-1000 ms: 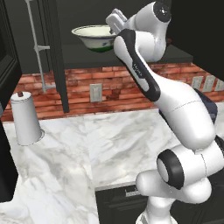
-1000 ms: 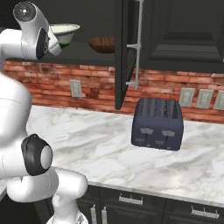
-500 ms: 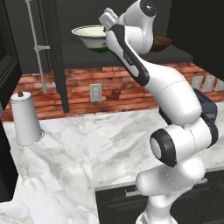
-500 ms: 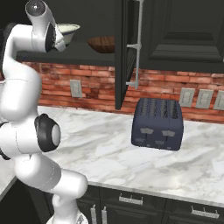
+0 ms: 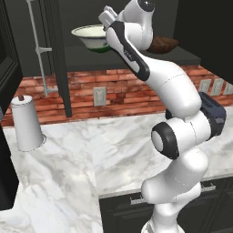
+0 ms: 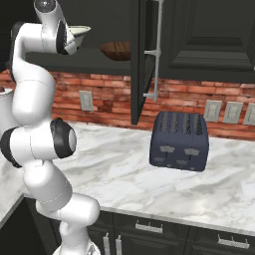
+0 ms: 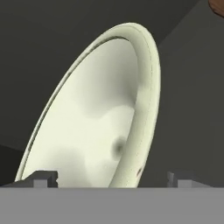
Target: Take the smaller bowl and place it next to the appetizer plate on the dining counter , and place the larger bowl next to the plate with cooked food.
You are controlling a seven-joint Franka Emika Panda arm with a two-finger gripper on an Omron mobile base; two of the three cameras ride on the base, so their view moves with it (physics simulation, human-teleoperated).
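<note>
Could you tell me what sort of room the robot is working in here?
Most likely a home kitchen: a marble counter with a dark toaster on it, a brick backsplash with outlets, and dark wall cabinets holding bowls.

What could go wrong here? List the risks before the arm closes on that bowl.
1. The open pincer straddles the rim of the wide cream ceramic bowl, not the brown wooden bowl.
2. Gripped by its rim alone, the deep bowl may tilt or slip.
3. The open dark cabinet door stands nearby; withdrawing could clip it.
</note>
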